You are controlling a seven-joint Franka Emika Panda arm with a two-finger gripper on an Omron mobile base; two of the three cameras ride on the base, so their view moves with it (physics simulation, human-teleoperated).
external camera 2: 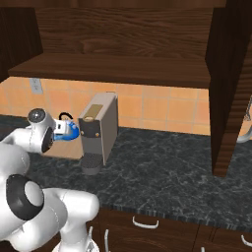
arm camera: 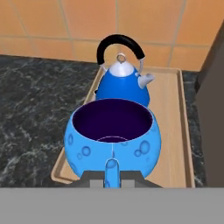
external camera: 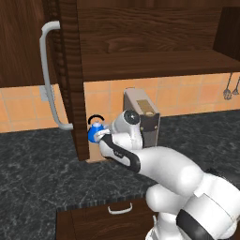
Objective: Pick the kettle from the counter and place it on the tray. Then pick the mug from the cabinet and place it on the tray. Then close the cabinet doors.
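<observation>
In the left base view the kettle point(external camera: 95, 123) sits beside the coffee machine point(external camera: 142, 117), on the side towards the open cabinet door point(external camera: 69, 70), and the end effector point(external camera: 99, 136) hangs just in front of the kettle with something blue at its tip; the dark marbled counter point(external camera: 42, 168) spreads out around the coffee machine, with orange tiles behind it. In the right base view the cabinet point(external camera 2: 123, 54) above the coffee machine stands wide open, its shelf bare where it shows, so closing the doors is judged to be left. In the hand view the kettle stands upright on the tray point(arm camera: 168, 131), so the first step looks done. The mug point(arm camera: 113, 140) is held by its handle in the closed end effector point(arm camera: 112, 174), over the near end of the tray and just in front of the kettle; whether it touches the tray cannot be told, and releasing it remains.
</observation>
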